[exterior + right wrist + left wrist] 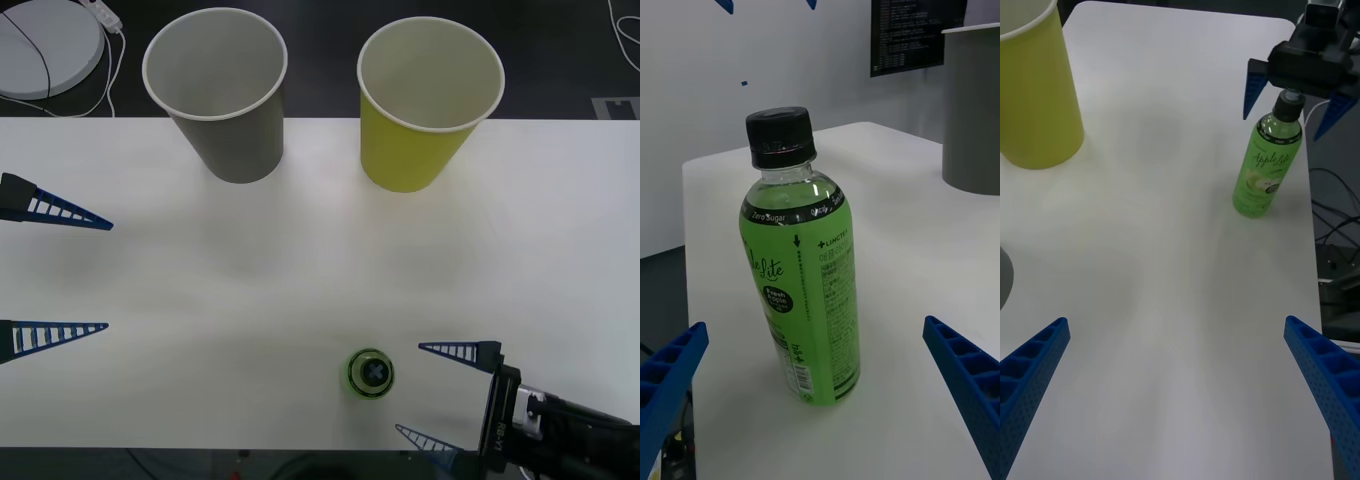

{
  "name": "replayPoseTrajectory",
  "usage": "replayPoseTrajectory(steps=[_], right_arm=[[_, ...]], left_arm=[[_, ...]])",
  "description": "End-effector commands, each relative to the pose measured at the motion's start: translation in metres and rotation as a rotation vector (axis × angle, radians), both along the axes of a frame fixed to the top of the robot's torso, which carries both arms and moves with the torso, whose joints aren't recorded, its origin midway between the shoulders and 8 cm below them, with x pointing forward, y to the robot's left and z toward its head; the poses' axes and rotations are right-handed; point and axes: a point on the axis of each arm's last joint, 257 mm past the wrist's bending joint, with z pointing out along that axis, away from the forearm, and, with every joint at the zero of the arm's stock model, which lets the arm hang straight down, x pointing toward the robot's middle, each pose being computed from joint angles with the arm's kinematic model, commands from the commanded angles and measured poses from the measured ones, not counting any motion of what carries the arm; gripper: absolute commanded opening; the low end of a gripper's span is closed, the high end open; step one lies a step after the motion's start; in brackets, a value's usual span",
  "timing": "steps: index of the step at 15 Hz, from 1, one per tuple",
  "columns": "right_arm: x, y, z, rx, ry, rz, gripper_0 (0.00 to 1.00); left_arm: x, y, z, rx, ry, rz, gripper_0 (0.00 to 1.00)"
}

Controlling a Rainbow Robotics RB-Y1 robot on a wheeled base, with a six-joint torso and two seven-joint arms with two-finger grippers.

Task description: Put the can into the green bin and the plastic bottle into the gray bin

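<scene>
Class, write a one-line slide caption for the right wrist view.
Upright plastic bottle stands on the white table ahead of the right gripper's open fingers, gray bin beyond.

White table (pixel 300 270) before a dark floor (pixel 320 30)

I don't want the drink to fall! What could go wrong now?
1. The small clear plastic bottle of green drink stands upright near the white table's front edge; the open right gripper, just beside it, might knock it over or off.
2. The large gray paper cup and yellow-green paper cup stand close together, so it might drop into the wrong one.
</scene>
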Motion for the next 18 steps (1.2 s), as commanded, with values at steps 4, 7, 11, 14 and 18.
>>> replayPoseTrajectory(steps=[4, 7, 11, 14, 18], right_arm=[[0.008, 0.022, -0.003, 0.0, -0.006, 0.009, 1.0], [0.011, 0.032, 0.0, 0.015, -0.015, 0.017, 1.0], [0.012, 0.045, 0.004, 0.037, -0.016, 0.03, 1.0], [0.015, 0.051, 0.005, 0.043, -0.019, 0.028, 1.0], [0.022, 0.059, 0.007, 0.045, -0.026, 0.021, 1.0]], left_arm=[[0.0, 0.0, 0.0, 0.0, 0.0, 0.0, 1.0], [0.0, 0.0, 0.0, 0.0, 0.0, 0.0, 1.0], [0.0, 0.0, 0.0, 0.0, 0.0, 0.0, 1.0], [0.0, 0.0, 0.0, 0.0, 0.0, 0.0, 1.0], [0.0, 0.0, 0.0, 0.0, 0.0, 0.0, 1.0]])
